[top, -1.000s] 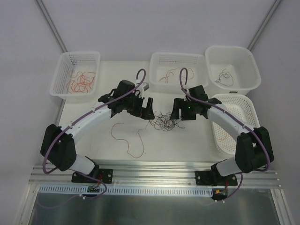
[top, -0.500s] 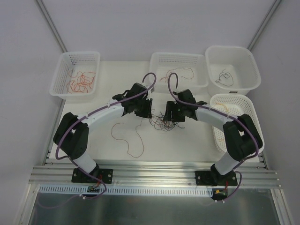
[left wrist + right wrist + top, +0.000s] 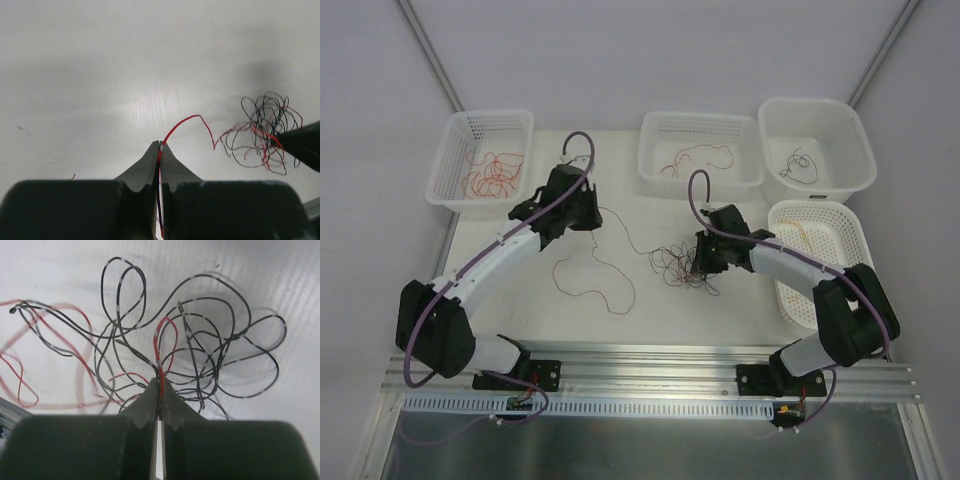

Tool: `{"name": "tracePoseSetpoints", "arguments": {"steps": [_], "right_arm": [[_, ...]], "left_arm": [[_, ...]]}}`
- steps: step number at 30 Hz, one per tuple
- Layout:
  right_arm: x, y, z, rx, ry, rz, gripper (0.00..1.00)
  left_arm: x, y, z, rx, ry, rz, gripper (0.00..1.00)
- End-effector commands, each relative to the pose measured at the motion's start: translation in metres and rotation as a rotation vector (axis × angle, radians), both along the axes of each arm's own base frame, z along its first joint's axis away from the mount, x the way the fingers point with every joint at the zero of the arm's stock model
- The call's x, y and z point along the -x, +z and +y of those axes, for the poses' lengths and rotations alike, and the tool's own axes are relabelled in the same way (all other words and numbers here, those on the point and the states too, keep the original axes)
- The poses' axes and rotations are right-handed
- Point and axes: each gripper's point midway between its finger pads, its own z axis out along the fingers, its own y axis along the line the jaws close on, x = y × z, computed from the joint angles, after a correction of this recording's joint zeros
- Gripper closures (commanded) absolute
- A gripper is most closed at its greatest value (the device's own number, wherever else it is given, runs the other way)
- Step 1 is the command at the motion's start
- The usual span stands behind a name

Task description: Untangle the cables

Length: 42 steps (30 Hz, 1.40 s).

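The cables form a tangle [image 3: 678,266] of thin black and red strands at mid-table. My left gripper [image 3: 594,216] sits to its far left, shut on a red cable [image 3: 184,122] that runs from between the fingertips [image 3: 161,145] across to the tangle [image 3: 262,132]. At the tangle's right side my right gripper [image 3: 700,264] is shut on a red loop [image 3: 165,340], together with a black strand, among the black curls [image 3: 220,340]. The tail of the left gripper's red cable [image 3: 596,276] lies loose on the table, nearer than the gripper.
Four white containers line the back and right: a basket [image 3: 460,132] with orange-red cables, a basket [image 3: 705,124] with a red one, a tub [image 3: 840,125] with a black one, and a basket [image 3: 850,240] with tan ones. The table's near edge is a metal rail [image 3: 650,372].
Both grippers have shut. The left arm has drawn back to the far left, pulling a red cable out of the tangle. The right gripper has settled onto the tangle's right side.
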Motion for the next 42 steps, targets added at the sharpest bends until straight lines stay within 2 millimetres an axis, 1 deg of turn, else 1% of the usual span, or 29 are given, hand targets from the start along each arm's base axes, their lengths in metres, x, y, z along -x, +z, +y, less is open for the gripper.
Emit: {"name": "tracePoseSetpoints", "arguments": {"steps": [1, 2, 3, 4, 5, 6, 7, 8, 9, 11, 12, 14, 15, 17, 18, 21, 22, 24, 26, 29, 30, 32, 35, 36, 38, 39, 40, 41, 42], "right_arm": [[0.002, 0.021, -0.021, 0.012, -0.020, -0.057, 0.99], [0.001, 0.026, -0.025, 0.002, -0.031, -0.067, 0.99], [0.000, 0.030, -0.036, 0.000, -0.060, -0.066, 0.99], [-0.002, 0.042, -0.041, -0.015, -0.066, -0.099, 0.99], [0.000, 0.046, -0.047, -0.016, -0.076, -0.093, 0.99], [-0.001, 0.052, -0.054, -0.015, -0.089, -0.104, 0.99], [-0.006, 0.059, -0.067, -0.020, -0.118, -0.119, 0.99], [-0.006, 0.072, -0.075, -0.028, -0.136, -0.137, 0.99], [-0.011, 0.079, -0.090, -0.031, -0.184, -0.148, 0.99], [-0.011, 0.098, -0.102, -0.050, -0.204, -0.180, 0.99], [-0.014, 0.112, -0.115, -0.052, -0.245, -0.195, 0.99], [-0.011, 0.131, -0.123, -0.067, -0.267, -0.222, 0.99], [-0.016, 0.146, -0.130, -0.078, -0.296, -0.254, 0.99], [-0.015, 0.161, -0.132, -0.100, -0.306, -0.278, 0.99], [-0.016, 0.174, -0.132, -0.108, -0.304, -0.311, 0.99], [-0.013, 0.190, -0.125, -0.149, -0.279, -0.331, 0.99], [-0.014, 0.198, -0.127, -0.142, -0.284, -0.351, 0.99], [-0.012, 0.201, -0.132, -0.115, -0.291, -0.354, 0.99], [-0.010, 0.205, -0.139, -0.092, -0.314, -0.365, 0.99], [-0.009, 0.211, -0.150, -0.096, -0.368, -0.381, 0.99], [-0.009, 0.214, -0.153, -0.096, -0.381, -0.391, 0.99], [-0.008, 0.220, -0.153, -0.114, -0.388, -0.402, 0.99], [-0.007, 0.225, -0.156, -0.109, -0.400, -0.407, 0.99], [-0.008, 0.230, -0.157, -0.105, -0.405, -0.420, 0.99], [-0.007, 0.235, -0.159, -0.094, -0.402, -0.433, 0.99], [-0.007, 0.235, -0.157, -0.098, -0.388, -0.434, 0.99], [-0.006, 0.238, -0.149, -0.130, -0.348, -0.434, 0.99], [-0.007, 0.240, -0.140, -0.147, -0.296, -0.445, 0.99], [-0.007, 0.237, -0.128, -0.179, -0.243, -0.421, 0.99]], "left_arm": [[-0.013, 0.025, 0.042, 0.029, 0.142, -0.075, 1.00], [-0.014, 0.029, 0.051, 0.031, 0.160, -0.088, 1.00], [-0.013, 0.024, 0.061, 0.023, 0.180, -0.080, 1.00], [-0.012, 0.022, 0.070, 0.017, 0.202, -0.072, 1.00], [-0.014, 0.024, 0.088, 0.017, 0.251, -0.077, 1.00], [-0.011, 0.018, 0.098, 0.009, 0.279, -0.062, 1.00], [-0.010, 0.016, 0.107, 0.005, 0.306, -0.057, 1.00], [-0.009, 0.017, 0.127, 0.000, 0.362, -0.053, 1.00], [-0.006, 0.014, 0.136, -0.011, 0.390, -0.044, 1.00], [0.001, 0.013, 0.158, -0.032, 0.457, -0.029, 1.00], [0.001, 0.014, 0.179, -0.044, 0.523, -0.028, 1.00], [0.007, 0.014, 0.197, -0.048, 0.583, -0.008, 1.00], [0.008, 0.014, 0.218, -0.043, 0.653, -0.003, 1.00], [0.013, 0.014, 0.233, -0.024, 0.709, 0.011, 1.00], [0.015, 0.014, 0.244, -0.016, 0.747, 0.019, 1.00], [0.015, 0.019, 0.251, -0.010, 0.757, 0.008, 1.00], [0.017, 0.020, 0.257, -0.023, 0.774, 0.005, 1.00], [0.020, 0.024, 0.272, -0.043, 0.830, 0.000, 1.00], [0.029, 0.022, 0.292, -0.033, 0.920, 0.012, 1.00], [0.039, 0.021, 0.311, -0.017, 1.042, 0.016, 1.00], [0.042, 0.020, 0.314, -0.002, 1.068, 0.020, 1.00], [0.046, 0.015, 0.322, 0.041, 1.128, 0.035, 1.00], [0.045, 0.010, 0.324, 0.085, 1.150, 0.058, 1.00], [0.046, 0.009, 0.329, 0.101, 1.173, 0.063, 1.00], [0.045, 0.004, 0.329, 0.127, 1.169, 0.079, 1.00], [0.042, 0.001, 0.324, 0.142, 1.139, 0.089, 1.00], [0.035, -0.005, 0.310, 0.201, 1.073, 0.121, 1.00], [0.035, -0.016, 0.302, 0.218, 1.032, 0.154, 1.00], [0.032, -0.022, 0.292, 0.243, 0.982, 0.167, 1.00]]}}
